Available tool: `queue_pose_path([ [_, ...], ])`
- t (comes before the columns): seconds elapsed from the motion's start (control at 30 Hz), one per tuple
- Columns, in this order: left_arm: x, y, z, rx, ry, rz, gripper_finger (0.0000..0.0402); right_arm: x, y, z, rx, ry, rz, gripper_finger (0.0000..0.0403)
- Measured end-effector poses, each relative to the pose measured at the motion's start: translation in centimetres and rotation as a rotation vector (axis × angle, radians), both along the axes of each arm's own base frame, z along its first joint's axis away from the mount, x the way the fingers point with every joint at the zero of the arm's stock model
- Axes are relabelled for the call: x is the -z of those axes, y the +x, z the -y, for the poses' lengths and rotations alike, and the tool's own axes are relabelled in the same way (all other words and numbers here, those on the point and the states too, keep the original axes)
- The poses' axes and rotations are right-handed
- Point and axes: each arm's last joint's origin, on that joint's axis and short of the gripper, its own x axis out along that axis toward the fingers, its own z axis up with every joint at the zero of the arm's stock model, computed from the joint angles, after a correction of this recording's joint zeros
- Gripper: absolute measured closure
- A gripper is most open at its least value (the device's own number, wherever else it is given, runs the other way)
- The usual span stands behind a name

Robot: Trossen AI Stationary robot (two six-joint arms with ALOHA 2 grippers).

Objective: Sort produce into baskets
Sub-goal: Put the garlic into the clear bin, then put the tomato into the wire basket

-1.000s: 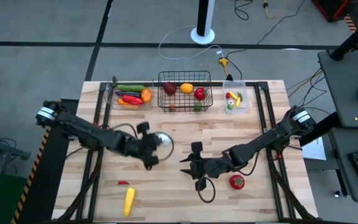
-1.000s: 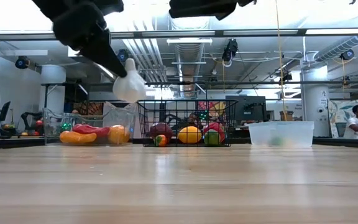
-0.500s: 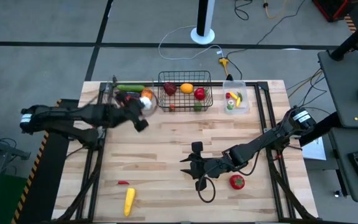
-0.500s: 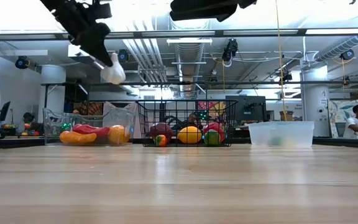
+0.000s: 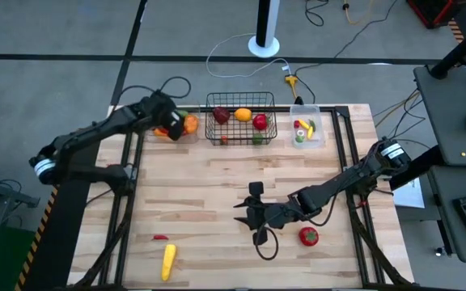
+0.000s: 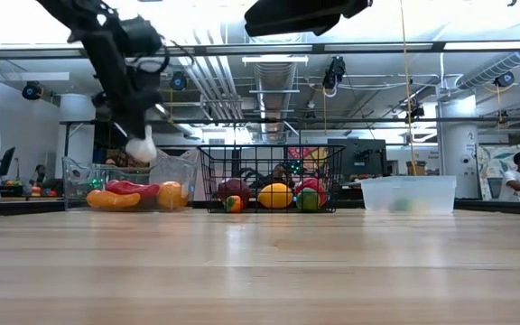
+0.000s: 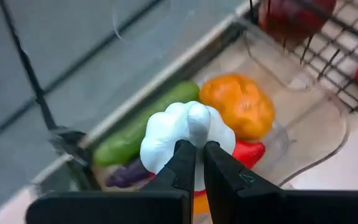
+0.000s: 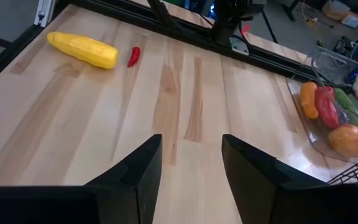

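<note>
Left gripper [image 7: 194,163] jaws pinched on the white garlic [image 7: 179,134]; bulb sits just past the fingertips, its stem end between them. It hangs over the wide clear bin [image 5: 146,129] at the surface's far left corner, not touching the contents. Directly beyond the jaws in the bin: cucumber [image 7: 142,127], orange [image 7: 241,104] bell pepper, red pepper [image 7: 248,152], eggplant [image 7: 128,176]. Black wire basket [image 5: 241,118] just to the side of the jaws, smaller clear bin [image 5: 307,128] further along.

Right gripper [image 5: 253,217] mid-surface, jaws partly open, nothing between them. Tomato [image 5: 308,236] near it; corn [image 5: 168,260] and chili [image 5: 160,238] well apart, ahead of the jaws.
</note>
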Motion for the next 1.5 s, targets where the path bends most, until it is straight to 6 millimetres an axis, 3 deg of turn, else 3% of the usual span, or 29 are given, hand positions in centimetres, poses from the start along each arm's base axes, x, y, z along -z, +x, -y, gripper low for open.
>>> queue_pose_path([
  [0.23,2.4,0.6,-2.2,-0.001,-0.084,-0.102,0.0399,0.1,0.1,0.3,0.005,-0.007,-0.002,0.0241],
  [0.67,4.1,1.8,-5.1,0.006,-0.142,-0.218,0.0399,0.2,0.1,0.5,0.009,-0.009,-0.007,0.0239],
  [0.9,4.7,2.2,-5.5,0.012,-0.141,-0.254,0.0397,0.2,0.1,0.5,0.009,-0.009,-0.007,0.0228],
  [1.2,4.6,1.9,-5.4,-0.011,-0.118,-0.284,0.0365,0.2,0.1,0.5,0.014,-0.002,-0.006,0.0214],
  [1.5,2.9,1.1,-3.8,-0.052,-0.124,-0.241,0.0359,-0.6,-0.4,0.7,0.029,0.029,0.000,0.0213],
])
